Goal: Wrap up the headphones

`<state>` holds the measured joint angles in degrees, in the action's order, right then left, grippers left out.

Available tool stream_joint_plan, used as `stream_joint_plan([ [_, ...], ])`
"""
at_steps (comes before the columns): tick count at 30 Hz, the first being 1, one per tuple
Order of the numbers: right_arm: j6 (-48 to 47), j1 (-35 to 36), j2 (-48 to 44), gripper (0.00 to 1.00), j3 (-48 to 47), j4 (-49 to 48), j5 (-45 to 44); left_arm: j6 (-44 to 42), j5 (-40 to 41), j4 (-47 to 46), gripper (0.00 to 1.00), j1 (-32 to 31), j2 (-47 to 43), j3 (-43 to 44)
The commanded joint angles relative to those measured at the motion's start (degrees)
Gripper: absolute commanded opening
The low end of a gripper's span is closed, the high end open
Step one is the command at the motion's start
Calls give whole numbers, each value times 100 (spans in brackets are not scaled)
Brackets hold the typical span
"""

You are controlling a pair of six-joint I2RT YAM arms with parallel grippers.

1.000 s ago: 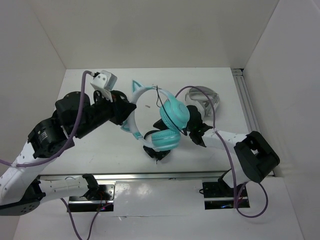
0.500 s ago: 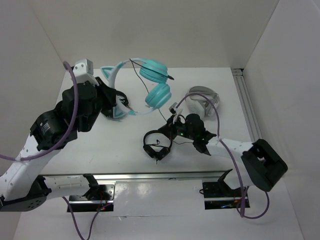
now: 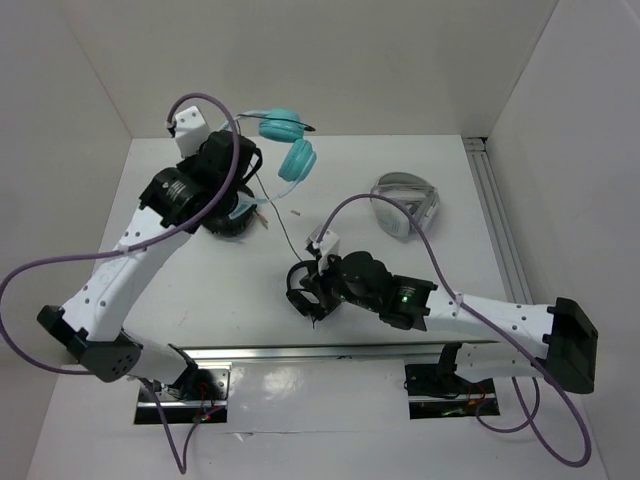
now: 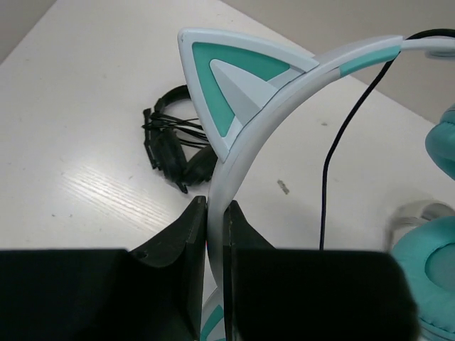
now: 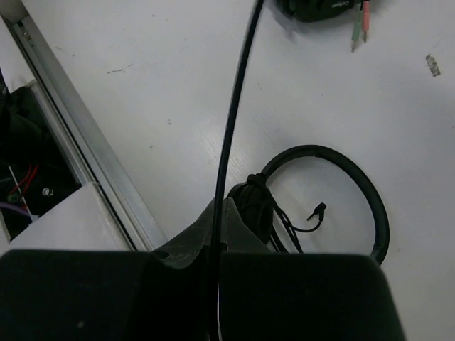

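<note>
Top external view has the headphones (image 3: 296, 160) lifted clear of the bench (image 3: 200, 290) at the far left, their 2 teal ear cups hanging in the air. The left pincer (image 4: 215, 213) is pressed together on the pale headband (image 4: 245, 142), pinching it just beside 1 cat ear (image 4: 227, 78). The right pincer (image 5: 217, 213) is clamped on the thin black cable (image 5: 234, 106), which runs fairly straight from the raised headphones down to it. I judge the step in hand to be drawing the cable out so it can be wound around the headphones; whether any turn is laid yet I cannot tell. To do it well, the left arm should hold the headband steady and high, giving the cable a fixed thing to circle. The right arm should carry the cable with light tension only, since a hard pull could drag the band out of that narrow grip or strain the cable at the ear cup. The small black headphones (image 5: 334, 185) lie on the bench just beside the right pincer, so its first move should rise away from them before sweeping. Each loop should land on the band between the cups, clear of the cat ears, where it might snag, and away from the grey-white headphones (image 3: 405, 205).
</note>
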<state>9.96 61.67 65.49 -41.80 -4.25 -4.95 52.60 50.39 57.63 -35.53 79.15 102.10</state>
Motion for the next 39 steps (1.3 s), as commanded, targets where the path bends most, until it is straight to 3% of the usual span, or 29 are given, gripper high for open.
stream_joint_plan([
  [1, -222, 451, -194, 0, -723, 1030, -1033, -3, 594, -156, 0, 99, 257, 169],
  [5, -450, 574, -195, 0, -1565, 1602, -1201, -4, 727, 616, 0, 99, 837, 309],
  [10, -1021, 627, -46, 0, -2130, 2025, -2155, -1091, 376, 680, 0, -93, 1190, 206],
  [13, -1442, 488, 59, 0, -2192, 2025, -2947, -1707, -169, 618, 0, -270, 1033, -374],
  [19, -1768, 161, 121, 0, -2429, 1833, -3731, -2411, -1591, 91, 0, -604, 146, -1842],
  [24, -2049, -190, 121, 3, -2429, 1629, -3654, -2675, -2251, -66, 0, -1140, -444, -2501],
  [29, -2182, -673, -37, 3, -2166, 1208, -3232, -3106, -3430, -453, 0, -1562, -980, -2933],
  [39, -2358, -1499, 78, 3, -1964, 1005, -2354, -3028, -3626, -112, 0, -2019, -1728, -2864],
])
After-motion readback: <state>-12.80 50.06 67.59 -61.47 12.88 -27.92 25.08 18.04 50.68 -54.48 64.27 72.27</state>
